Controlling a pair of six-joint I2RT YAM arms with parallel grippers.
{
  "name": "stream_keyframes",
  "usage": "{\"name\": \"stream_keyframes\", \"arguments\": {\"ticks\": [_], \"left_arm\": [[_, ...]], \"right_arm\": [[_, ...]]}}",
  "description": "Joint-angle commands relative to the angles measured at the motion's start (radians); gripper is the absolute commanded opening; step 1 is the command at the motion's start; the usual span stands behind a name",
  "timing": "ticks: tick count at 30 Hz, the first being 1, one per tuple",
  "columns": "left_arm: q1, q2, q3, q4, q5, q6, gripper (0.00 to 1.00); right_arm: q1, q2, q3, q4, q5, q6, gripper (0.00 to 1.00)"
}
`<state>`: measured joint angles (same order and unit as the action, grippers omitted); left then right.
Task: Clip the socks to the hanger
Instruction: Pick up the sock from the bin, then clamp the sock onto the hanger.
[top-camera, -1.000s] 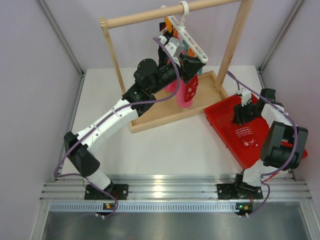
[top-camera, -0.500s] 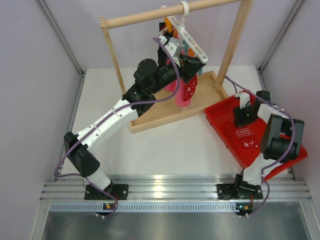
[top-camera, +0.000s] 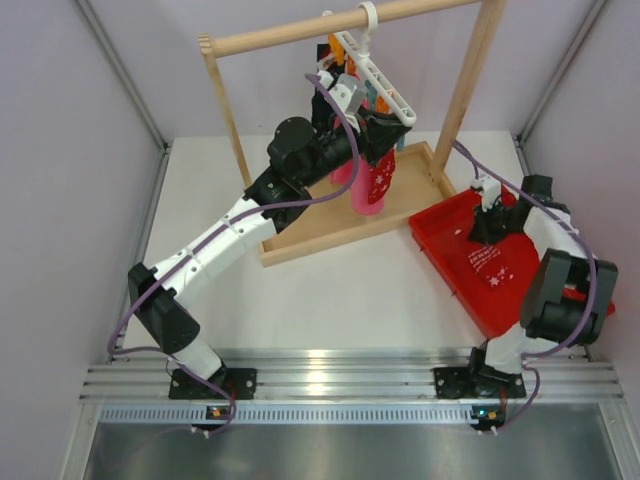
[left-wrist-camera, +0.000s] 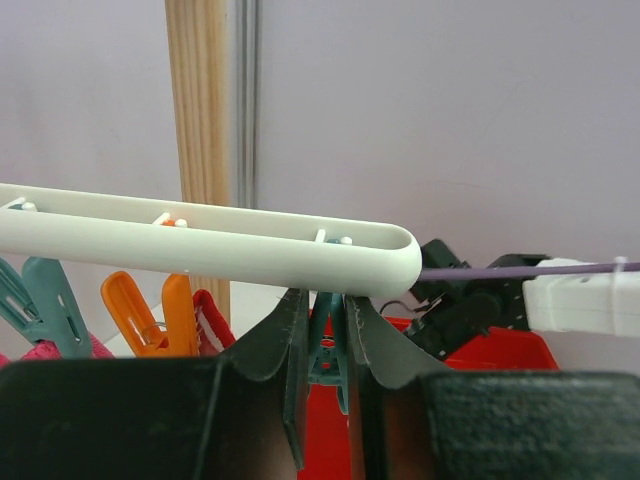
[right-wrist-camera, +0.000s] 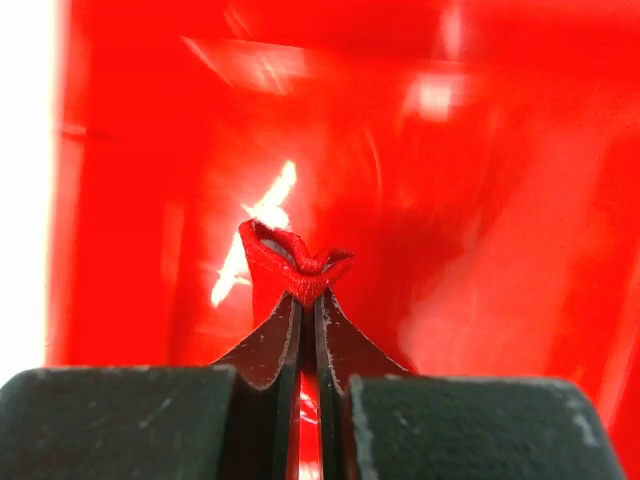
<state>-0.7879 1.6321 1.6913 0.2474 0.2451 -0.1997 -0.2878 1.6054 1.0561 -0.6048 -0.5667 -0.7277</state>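
Note:
The white hanger (top-camera: 378, 78) (left-wrist-camera: 200, 240) hangs by its hook from the wooden rail. One red sock (top-camera: 376, 185) dangles under it, and its striped edge (left-wrist-camera: 205, 318) shows beside an orange clip (left-wrist-camera: 150, 310). My left gripper (top-camera: 372, 128) (left-wrist-camera: 325, 300) is shut on a teal clip (left-wrist-camera: 330, 355) under the bar's end. The other red sock (top-camera: 492, 268) lies in the red tray. My right gripper (top-camera: 488, 228) (right-wrist-camera: 308, 300) is shut on that sock's bunched edge (right-wrist-camera: 295, 262).
The wooden rail frame (top-camera: 300, 35) stands on a wooden base (top-camera: 320, 225) at the back. The red tray (top-camera: 440, 255) (right-wrist-camera: 480, 200) sits to its right, near the right wall. A pink cloth (top-camera: 344, 176) hangs behind the clipped sock.
My right gripper has closed on the edge of the sock in the tray, after shifting slightly over it. The left arm has stayed where it was, on the clip.

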Motion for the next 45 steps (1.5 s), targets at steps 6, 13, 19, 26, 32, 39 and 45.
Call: {"name": "stream_keyframes", "arguments": {"ticks": [6,13,19,26,32,39,45], "left_arm": [[0.004,-0.026,0.015,0.003,0.013,-0.037,0.00],[0.004,-0.028,0.016,-0.002,0.029,-0.058,0.00],[0.006,-0.029,0.016,0.009,0.042,-0.067,0.00],[0.006,-0.026,0.008,0.033,0.056,-0.102,0.00],[0.004,-0.014,0.019,0.033,0.069,-0.127,0.00],[0.009,-0.006,0.028,0.024,0.080,-0.149,0.00],[0.009,0.002,0.036,0.018,0.097,-0.149,0.00]], "right_arm": [[-0.002,-0.321,0.209,-0.076,-0.485,-0.006,0.00],[0.122,-0.444,0.277,0.271,-0.550,0.472,0.00],[0.280,-0.481,0.216,0.511,-0.457,0.657,0.00],[0.414,-0.513,0.067,0.744,-0.312,0.722,0.00],[0.450,-0.518,0.032,0.881,-0.285,0.787,0.00],[0.469,-0.513,0.038,0.904,-0.302,0.817,0.00],[0.477,-0.506,0.048,0.902,-0.323,0.818,0.00]]}}
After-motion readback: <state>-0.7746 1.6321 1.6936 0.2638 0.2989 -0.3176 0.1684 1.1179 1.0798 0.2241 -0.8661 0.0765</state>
